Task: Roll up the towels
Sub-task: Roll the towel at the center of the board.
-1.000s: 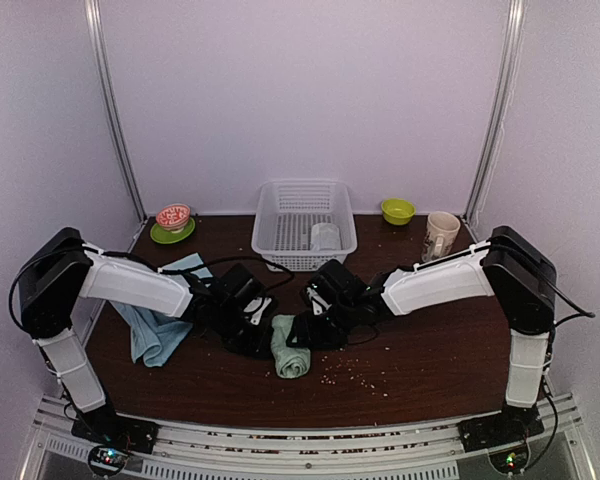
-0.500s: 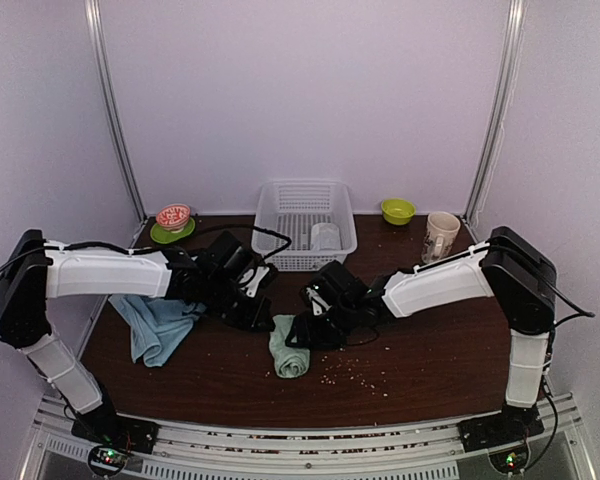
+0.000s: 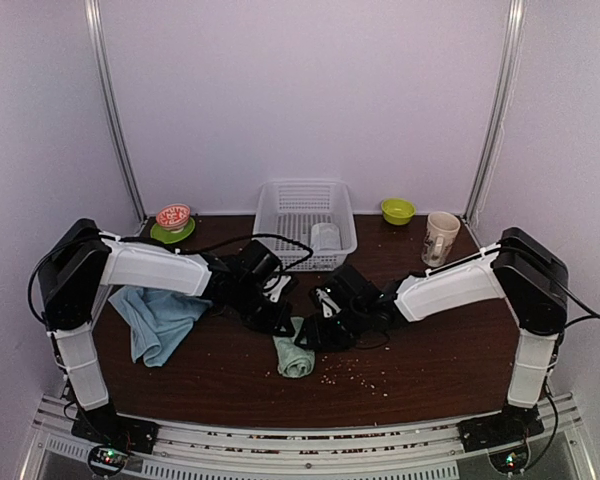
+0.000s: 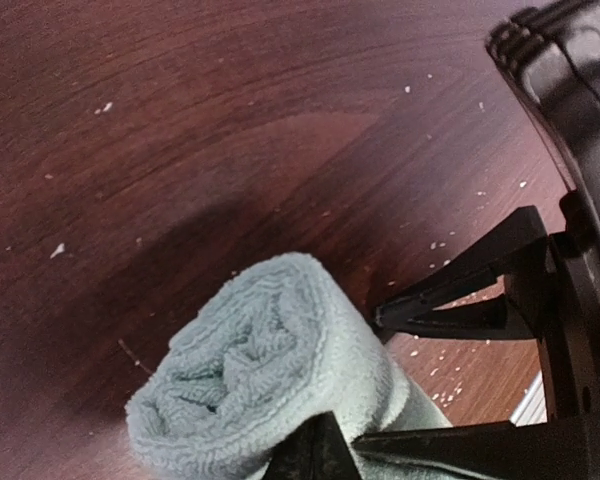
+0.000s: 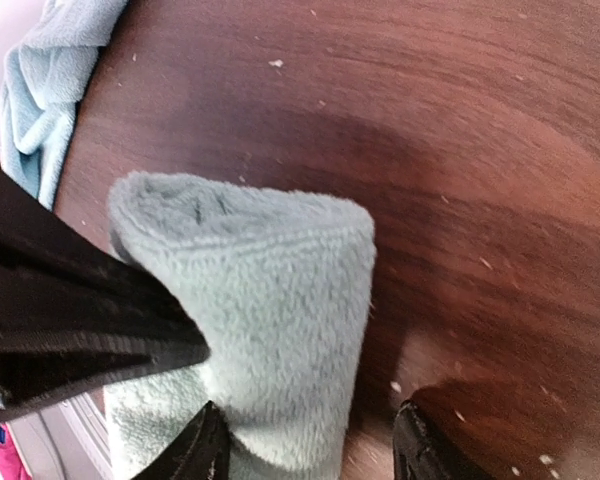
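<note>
Overhead, rolled pale green towel (image 3: 293,357) lay on dark wooden tabletop (image 3: 430,350), left pincer (image 3: 278,318) at its twelve-o'clock end, grip unreadable. Only the right wrist view showed right pincer (image 5: 308,452) spread open over it.

Green towel (image 5: 280,300) runs off the right wrist view's lower edge.

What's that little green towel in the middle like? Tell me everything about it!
The pale green towel is soft, fuzzy cloth, wound into a short, fat roll lying on its side on the dark wooden table. The left wrist view shows the curled layers at one end. The left gripper and right gripper meet at its far end, with black fingers against the cloth. Small white crumbs lie scattered on the wood nearby.
</note>
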